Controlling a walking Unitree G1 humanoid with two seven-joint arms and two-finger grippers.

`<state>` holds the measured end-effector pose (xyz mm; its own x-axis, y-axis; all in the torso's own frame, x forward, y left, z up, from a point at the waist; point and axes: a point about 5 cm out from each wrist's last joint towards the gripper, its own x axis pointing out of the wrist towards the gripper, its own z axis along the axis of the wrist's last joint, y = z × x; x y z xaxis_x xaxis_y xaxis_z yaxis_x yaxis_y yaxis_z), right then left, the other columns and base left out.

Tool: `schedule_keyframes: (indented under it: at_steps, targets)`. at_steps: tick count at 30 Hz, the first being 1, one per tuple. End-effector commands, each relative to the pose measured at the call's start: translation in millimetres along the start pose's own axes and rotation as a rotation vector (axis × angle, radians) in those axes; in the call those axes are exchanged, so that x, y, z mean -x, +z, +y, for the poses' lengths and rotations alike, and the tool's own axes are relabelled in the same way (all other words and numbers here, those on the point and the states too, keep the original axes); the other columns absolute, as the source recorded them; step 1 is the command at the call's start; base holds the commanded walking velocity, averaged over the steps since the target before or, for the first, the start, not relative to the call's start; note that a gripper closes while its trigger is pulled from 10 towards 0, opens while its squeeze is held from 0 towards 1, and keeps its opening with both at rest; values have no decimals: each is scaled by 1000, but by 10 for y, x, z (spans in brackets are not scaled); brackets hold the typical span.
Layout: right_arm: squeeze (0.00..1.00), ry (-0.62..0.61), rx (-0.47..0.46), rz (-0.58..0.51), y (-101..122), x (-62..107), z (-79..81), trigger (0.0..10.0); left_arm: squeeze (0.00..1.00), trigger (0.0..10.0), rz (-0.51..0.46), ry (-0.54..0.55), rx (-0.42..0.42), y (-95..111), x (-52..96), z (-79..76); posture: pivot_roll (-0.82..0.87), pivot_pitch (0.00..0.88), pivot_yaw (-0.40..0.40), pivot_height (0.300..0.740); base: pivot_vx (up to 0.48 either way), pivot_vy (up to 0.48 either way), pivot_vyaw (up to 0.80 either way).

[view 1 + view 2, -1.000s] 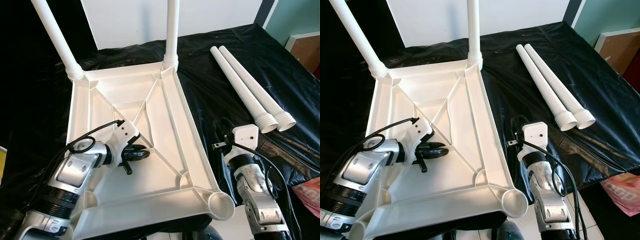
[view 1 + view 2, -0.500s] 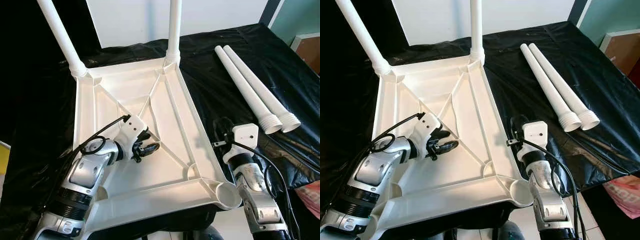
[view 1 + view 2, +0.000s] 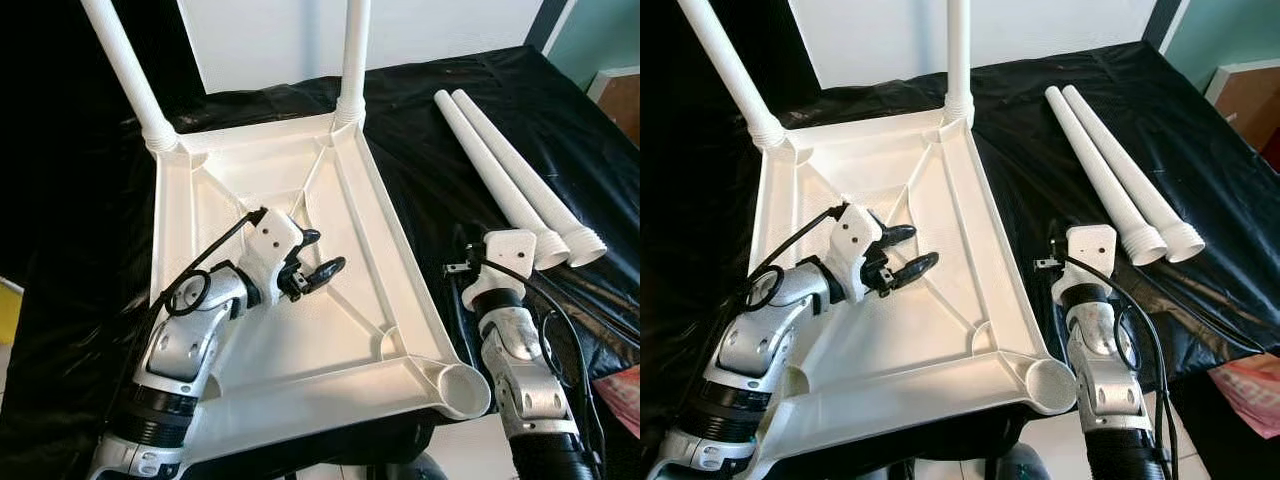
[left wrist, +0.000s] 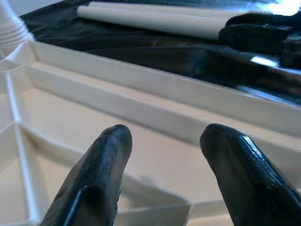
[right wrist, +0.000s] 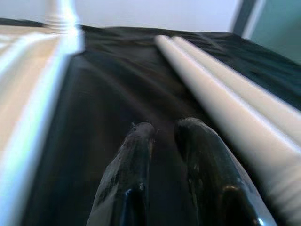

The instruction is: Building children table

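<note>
A white plastic tabletop (image 3: pixel 300 350) lies upside down on black sheeting. Two white legs (image 3: pixel 125 70) (image 3: pixel 353 55) stand in its far corner sockets. The near right socket (image 3: pixel 462 388) is empty. Two loose legs (image 3: pixel 492 175) (image 3: pixel 522 170) lie side by side on the sheeting to the right. My left gripper (image 3: pixel 326 250) hovers open just above the ribbed underside, near the middle, holding nothing. My right gripper (image 5: pixel 162 132) rests low over the sheeting between the tabletop's right rim and the loose legs, its fingers close together and empty.
A white board (image 3: pixel 260 40) stands behind the table. A wooden box (image 3: pixel 620 90) sits at the far right and something pink (image 3: pixel 622 395) at the lower right. The black sheeting (image 3: pixel 420 150) covers the whole work surface.
My left gripper has moved farther across the underside toward the far right, and its fingers have spread apart. The right arm has edged forward along the tabletop's rim.
</note>
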<state>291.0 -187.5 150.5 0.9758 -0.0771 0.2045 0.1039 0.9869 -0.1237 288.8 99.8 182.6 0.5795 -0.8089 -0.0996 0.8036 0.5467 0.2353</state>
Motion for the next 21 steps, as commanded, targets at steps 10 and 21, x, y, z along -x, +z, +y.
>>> schedule_keyframes:
  at_steps: [10,21]
  targets:
    - [1000,-184,-91,81,-200,20,-321,10000,0,10000,-63,56,22,37,-21,8,-1,153,2,740,0,0,0]
    - [902,-272,-194,90,-295,151,-350,10000,0,10000,-84,58,21,52,-42,-5,-11,156,5,740,0,0,0]
